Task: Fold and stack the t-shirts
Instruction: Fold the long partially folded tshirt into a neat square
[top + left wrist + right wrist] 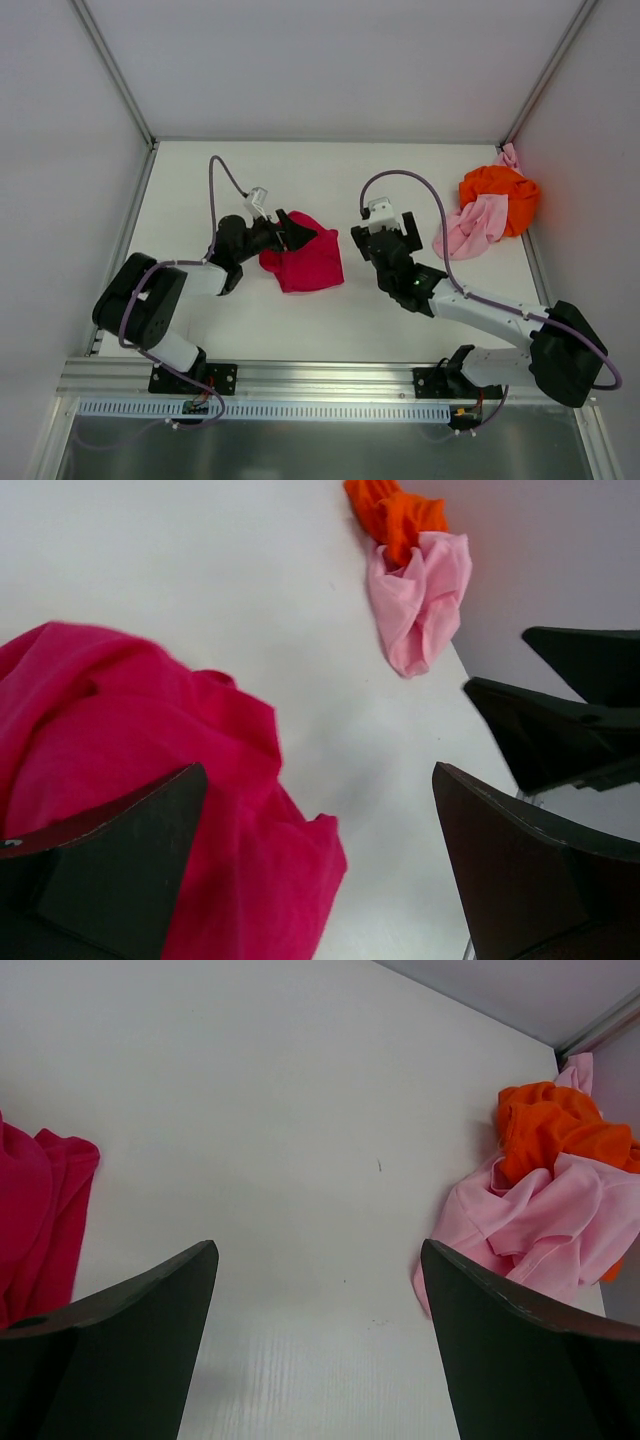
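Crumpled crimson cloth t-shirt point(305, 262) is laid mid-worktop point(330, 175). Orange cloth t-shirt point(500, 190) and pale pink cloth t-shirt point(470, 230) are heaped at far-right corner. L claw point(320, 770) & R claw point(318, 1250) are spread wide, nothing held. Risk: bunched layers get grabbed together, fold spoiled.

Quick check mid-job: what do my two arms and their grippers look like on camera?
Both arms are alike: the left arm and right arm have white links between bulky black joints. A lilac cable loops off each wrist beside a small white camera block. The left gripper and right gripper are black, with broad wedge-shaped fingers.
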Robot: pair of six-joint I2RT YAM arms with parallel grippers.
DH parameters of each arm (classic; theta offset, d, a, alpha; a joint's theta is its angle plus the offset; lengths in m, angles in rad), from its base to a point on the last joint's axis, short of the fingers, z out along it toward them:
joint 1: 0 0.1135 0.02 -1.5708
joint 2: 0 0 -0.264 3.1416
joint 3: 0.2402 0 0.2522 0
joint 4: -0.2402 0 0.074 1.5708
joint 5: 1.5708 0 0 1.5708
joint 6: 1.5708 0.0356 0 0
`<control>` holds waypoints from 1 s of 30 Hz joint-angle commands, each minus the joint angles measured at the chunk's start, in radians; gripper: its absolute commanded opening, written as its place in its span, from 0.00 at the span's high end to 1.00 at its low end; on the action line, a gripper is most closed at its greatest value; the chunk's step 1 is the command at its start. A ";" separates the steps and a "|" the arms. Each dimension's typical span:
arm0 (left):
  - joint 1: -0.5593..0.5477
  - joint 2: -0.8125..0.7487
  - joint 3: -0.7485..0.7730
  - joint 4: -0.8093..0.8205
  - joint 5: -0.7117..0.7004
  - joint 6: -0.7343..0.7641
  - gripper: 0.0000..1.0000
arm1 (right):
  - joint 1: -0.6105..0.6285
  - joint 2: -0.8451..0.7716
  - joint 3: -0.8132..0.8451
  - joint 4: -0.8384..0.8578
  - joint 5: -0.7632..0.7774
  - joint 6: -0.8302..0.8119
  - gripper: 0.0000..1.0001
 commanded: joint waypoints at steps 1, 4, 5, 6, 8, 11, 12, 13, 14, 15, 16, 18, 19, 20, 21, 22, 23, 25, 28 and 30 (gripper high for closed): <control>0.044 0.074 0.004 0.207 0.063 -0.102 0.01 | -0.008 -0.080 -0.022 0.034 0.032 0.044 0.12; 0.078 0.100 -0.033 0.200 0.028 -0.137 0.01 | -0.006 -0.137 -0.042 0.028 0.021 0.052 0.12; 0.082 0.089 -0.046 0.197 0.020 -0.143 0.01 | -0.006 -0.152 -0.051 0.030 0.017 0.055 0.12; 0.085 0.080 -0.059 0.194 0.008 -0.152 0.01 | -0.006 -0.165 -0.057 0.031 0.012 0.057 0.12; 0.085 0.042 -0.077 0.107 -0.041 -0.150 0.01 | -0.006 -0.195 -0.063 0.031 0.000 0.063 0.12; 0.085 0.009 -0.088 0.019 -0.069 -0.134 0.01 | -0.006 -0.218 -0.060 0.014 -0.008 0.070 0.12; 0.085 0.005 -0.093 0.011 -0.072 -0.139 0.01 | -0.006 -0.223 -0.060 0.013 -0.013 0.072 0.12; 0.087 0.009 -0.097 -0.004 -0.070 -0.145 0.01 | -0.005 -0.227 -0.059 0.013 -0.016 0.075 0.12; 0.087 0.018 -0.091 -0.016 -0.061 -0.156 0.01 | -0.006 -0.232 -0.056 0.002 -0.020 0.080 0.12; 0.085 0.029 -0.076 -0.032 -0.057 -0.162 0.01 | -0.005 -0.232 -0.049 -0.001 -0.034 0.083 0.12; 0.085 0.055 -0.064 -0.068 -0.055 -0.166 0.01 | -0.005 -0.232 -0.046 -0.012 -0.040 0.084 0.12; 0.085 0.084 -0.044 -0.064 -0.047 -0.179 0.01 | -0.005 -0.232 -0.040 -0.019 -0.045 0.089 0.12; 0.087 0.121 -0.037 -0.058 -0.037 -0.186 0.01 | -0.003 -0.234 -0.042 -0.019 -0.045 0.087 0.12; 0.090 0.141 -0.030 -0.040 -0.005 -0.202 0.01 | -0.002 -0.238 -0.045 -0.018 -0.045 0.086 0.12; 0.090 0.181 -0.016 -0.024 0.011 -0.211 0.01 | -0.002 -0.241 -0.049 -0.018 -0.040 0.083 0.12; 0.091 0.202 -0.007 -0.012 0.025 -0.222 0.01 | -0.002 -0.244 -0.051 -0.016 -0.039 0.081 0.12; 0.101 0.227 0.007 -0.009 0.054 -0.240 0.01 | -0.002 -0.250 -0.052 -0.018 -0.034 0.075 0.12; 0.108 0.296 0.032 0.026 0.091 -0.272 0.01 | -0.003 -0.255 -0.056 -0.019 -0.031 0.074 0.12; 0.118 0.354 0.044 0.082 0.129 -0.291 0.01 | -0.002 -0.267 -0.059 -0.021 -0.033 0.069 0.12; 0.118 0.344 0.032 0.108 0.132 -0.285 0.01 | -0.003 -0.264 -0.057 -0.019 -0.042 0.069 0.12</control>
